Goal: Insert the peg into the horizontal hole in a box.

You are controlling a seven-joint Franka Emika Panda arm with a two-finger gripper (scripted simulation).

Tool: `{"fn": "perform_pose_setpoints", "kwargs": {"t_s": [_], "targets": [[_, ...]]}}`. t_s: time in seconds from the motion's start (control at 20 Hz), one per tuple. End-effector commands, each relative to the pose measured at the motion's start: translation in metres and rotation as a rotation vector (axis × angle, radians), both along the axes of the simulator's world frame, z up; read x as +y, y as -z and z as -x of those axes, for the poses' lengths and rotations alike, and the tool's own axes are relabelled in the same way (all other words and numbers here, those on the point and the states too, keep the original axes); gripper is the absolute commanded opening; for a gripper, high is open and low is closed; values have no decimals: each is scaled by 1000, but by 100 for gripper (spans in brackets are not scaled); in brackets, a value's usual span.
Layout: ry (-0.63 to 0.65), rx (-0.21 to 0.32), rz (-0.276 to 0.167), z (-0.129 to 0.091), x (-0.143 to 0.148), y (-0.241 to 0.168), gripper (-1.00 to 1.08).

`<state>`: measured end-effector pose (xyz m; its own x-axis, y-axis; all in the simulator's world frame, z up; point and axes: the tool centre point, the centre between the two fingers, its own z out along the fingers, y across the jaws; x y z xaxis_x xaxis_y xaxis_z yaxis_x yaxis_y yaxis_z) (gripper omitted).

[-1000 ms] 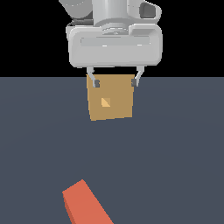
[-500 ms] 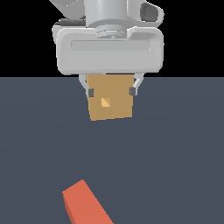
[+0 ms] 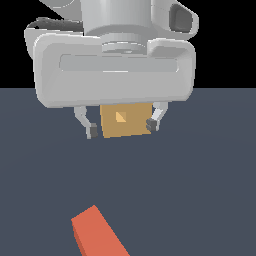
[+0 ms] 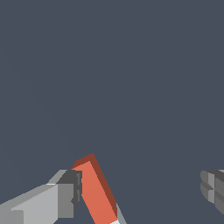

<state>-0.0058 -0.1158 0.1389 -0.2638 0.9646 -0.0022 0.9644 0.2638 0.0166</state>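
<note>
The peg [image 3: 97, 235] lies flat on the dark floor at the bottom of the exterior view, its orange-red part in sight and running out of frame. In the wrist view the peg [image 4: 96, 190] shows orange-red with a sliver of pale end at the frame edge, close beside one finger [image 4: 65, 197]. The tan box [image 3: 125, 121] with its small lighter hole [image 3: 120, 117] stands behind the gripper [image 3: 121, 127], partly covered by the hand. The gripper [image 4: 140, 190] is open, holds nothing and hangs above the floor, its fingers spread about as wide as the box.
The grey hand body [image 3: 115, 70] fills the upper part of the exterior view. A uniform dark grey floor [image 3: 200, 200] spreads all around the peg and the box.
The gripper has come toward the camera and lower, growing larger in view and covering the top of the box. Peg and box have not moved.
</note>
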Motion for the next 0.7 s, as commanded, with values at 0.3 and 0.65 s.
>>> {"fn": "perform_pose_setpoints", "kwargs": {"t_s": [0.3,0.65], "targets": [[-138,5,1,-3,-55,23,100],[-259,9,3,-13,-102,43,100]]}}
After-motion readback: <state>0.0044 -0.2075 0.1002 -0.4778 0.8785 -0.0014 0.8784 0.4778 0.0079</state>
